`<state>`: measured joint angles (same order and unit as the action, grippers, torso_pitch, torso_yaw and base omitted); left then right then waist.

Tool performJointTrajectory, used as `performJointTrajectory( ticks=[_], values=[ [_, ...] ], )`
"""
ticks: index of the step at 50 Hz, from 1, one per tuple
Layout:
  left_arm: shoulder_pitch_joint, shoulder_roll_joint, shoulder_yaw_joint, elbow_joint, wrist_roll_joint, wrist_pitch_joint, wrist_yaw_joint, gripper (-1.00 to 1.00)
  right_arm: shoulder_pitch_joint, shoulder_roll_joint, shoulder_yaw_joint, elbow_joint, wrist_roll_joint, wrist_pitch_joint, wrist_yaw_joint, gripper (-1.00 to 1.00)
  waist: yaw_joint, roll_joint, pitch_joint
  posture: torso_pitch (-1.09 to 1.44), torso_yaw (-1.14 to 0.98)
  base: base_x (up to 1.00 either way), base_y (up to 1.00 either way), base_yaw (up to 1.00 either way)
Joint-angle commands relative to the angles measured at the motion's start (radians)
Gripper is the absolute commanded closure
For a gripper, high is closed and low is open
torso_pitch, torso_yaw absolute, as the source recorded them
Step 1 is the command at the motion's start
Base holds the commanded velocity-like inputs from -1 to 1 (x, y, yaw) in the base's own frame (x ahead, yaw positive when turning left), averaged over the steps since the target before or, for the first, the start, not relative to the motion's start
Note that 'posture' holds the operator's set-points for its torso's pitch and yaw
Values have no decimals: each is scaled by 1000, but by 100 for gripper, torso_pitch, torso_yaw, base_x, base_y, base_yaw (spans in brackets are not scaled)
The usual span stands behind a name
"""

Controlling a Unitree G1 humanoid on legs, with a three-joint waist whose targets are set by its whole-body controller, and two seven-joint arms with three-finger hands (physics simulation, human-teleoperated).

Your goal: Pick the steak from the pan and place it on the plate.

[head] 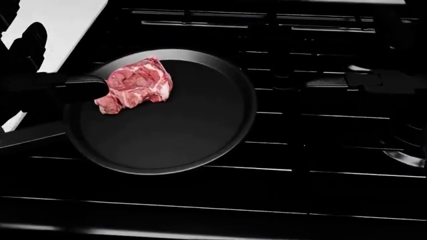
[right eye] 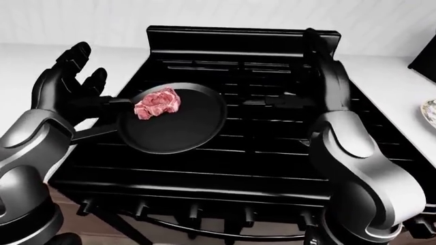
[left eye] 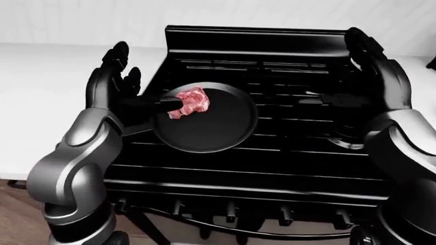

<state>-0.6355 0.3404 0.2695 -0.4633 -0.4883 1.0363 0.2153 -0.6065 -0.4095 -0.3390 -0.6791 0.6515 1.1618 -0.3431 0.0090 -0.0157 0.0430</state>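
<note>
While the marbled raw steak [head: 134, 84] is lying at the round black pan's [head: 166, 135] left rim, your left hand [right eye: 71, 84] and right hand [left eye: 371, 71] are flanking the pan, fingers spread.

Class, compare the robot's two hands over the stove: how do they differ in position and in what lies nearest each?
The left robot hand stands beside the pan, one finger reaching to the steak; the right robot hand stands well apart from the pan, over bare stove grates. The left is at the stove's left edge, the right near its right edge. Both are open, fingers up, holding nothing.
</note>
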Motion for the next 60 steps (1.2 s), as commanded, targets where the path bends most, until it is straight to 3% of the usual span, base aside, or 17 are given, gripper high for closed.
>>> performJointTrajectory(
  ticks=[1,14,22,34,37,38,40,46,60],
  values=[
    [-27,7,6,-23,-3,-29,2,-100,-25,-10,-11,-17,0,-24,0,-100,0,0,-24,0,0,0,0,0],
    [-73,31,-6,35,-26,-33,-3,-100,-46,-25,-24,-10,46,-13,-28,-100,-1,3,-16,0,0,0,0,0],
    [-131,54,-35,108,20,-41,-90,-100,-45,-52,-24,-7,56,-22,-41,-100,1,1,-14,0,0,0,0,0],
    [-196,27,-101,167,151,-38,-238,-100,-50,-63,-41,-9,71,-18,-49,-100,4,-4,-14,0,0,0,0,0],
    [-208,14,-106,177,182,-35,-271,-65,-55,-71,-46,-5,85,-19,-57,-100,5,-6,-15,0,0,0,0,0],
    [-223,12,-108,185,191,-32,-280,-46,-53,-71,-44,-5,87,-22,-58,-100,5,-6,-15,0,0,0,0,0],
    [-242,9,-116,209,215,-42,-300,-42,-49,-71,-39,-1,87,-29,-60,-100,5,-7,-15,0,0,0,0,0],
    [-253,-8,-135,222,274,-40,-357,-39,-55,-81,-45,1,107,-26,-72,-100,5,-11,-17,0,0,0,0,0],
    [-278,-23,-151,274,395,-88,-463,-55,-52,-91,-41,3,123,-35,-83,-100,6,-16,-21,0,0,0,0,0]
  ],
)
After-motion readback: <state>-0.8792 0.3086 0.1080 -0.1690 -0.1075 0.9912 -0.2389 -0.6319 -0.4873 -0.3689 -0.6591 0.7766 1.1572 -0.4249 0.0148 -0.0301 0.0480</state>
